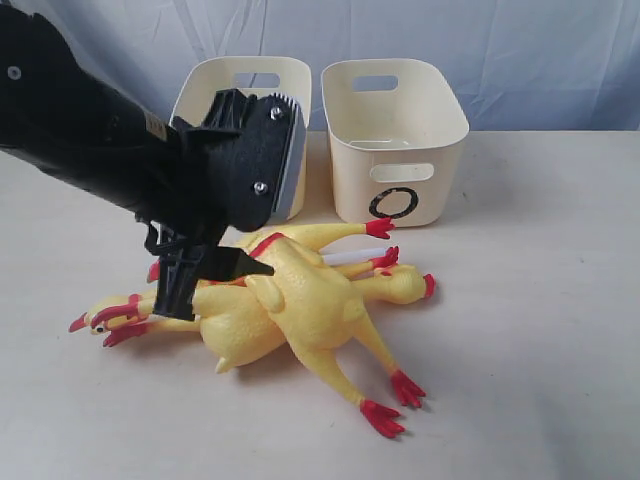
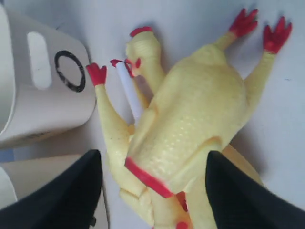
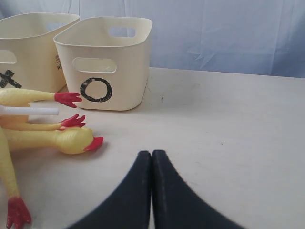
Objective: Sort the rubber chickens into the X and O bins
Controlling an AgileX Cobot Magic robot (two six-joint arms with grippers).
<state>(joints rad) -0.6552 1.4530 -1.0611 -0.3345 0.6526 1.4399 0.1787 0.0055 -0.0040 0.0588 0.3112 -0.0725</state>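
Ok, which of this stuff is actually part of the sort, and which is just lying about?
Part of the job: rubber chickens, X bin, O bin.
Just there: white tube in the chicken pile, blue backdrop cloth.

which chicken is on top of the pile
The big fat chicken, lying across the pile with both red-footed legs splayed free; the other chickens lie partly under it.

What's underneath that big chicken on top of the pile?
Under the big chicken lie more rubber chickens and a white stick. How many chickens is unclear; their bodies are mostly covered.
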